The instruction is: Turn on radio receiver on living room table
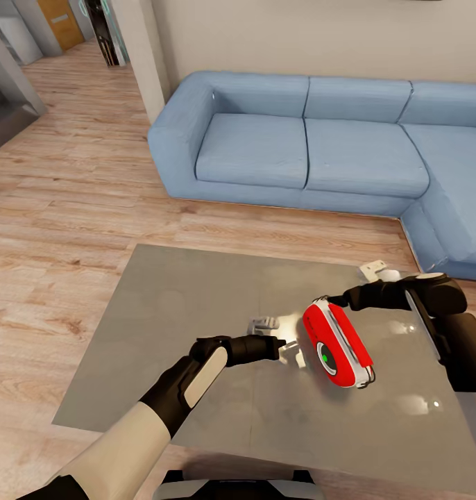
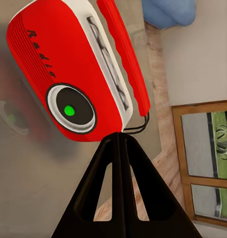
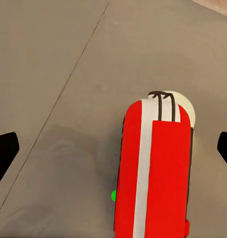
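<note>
**Ana:** On the grey desk (image 1: 162, 312), toward its right half, stands the red radio (image 1: 336, 345), between the two arms. Its round dial shows a green light (image 1: 326, 357). If green means power, the radio is perhaps already on; I cannot be sure from the light alone.

**Ben:** What are the tools doing?

**Ana:** The left tool (image 1: 285, 345) has its fingers pressed together into one point, just beside the radio's left face and near the dial. In the left wrist view the joined tip (image 2: 119, 141) sits just under the dial (image 2: 71, 109). The right tool (image 1: 328, 301) is at the far end of the radio; its fingers are spread wide, and in the right wrist view they stand well apart on both sides of the radio (image 3: 155, 173), pinching nothing.

**Ben:** So which step is it?

**Ana:** It fits either the moment of pressing the dial or the moment just after. If the press is still needed, it asks for a short, straight push on the dial.

**Ben:** And how does the radio lie?

**Ana:** It stands upright with its handle on top. The long axis runs from far-left to near-right, and the dial face looks left and near, toward the left tool.
</note>
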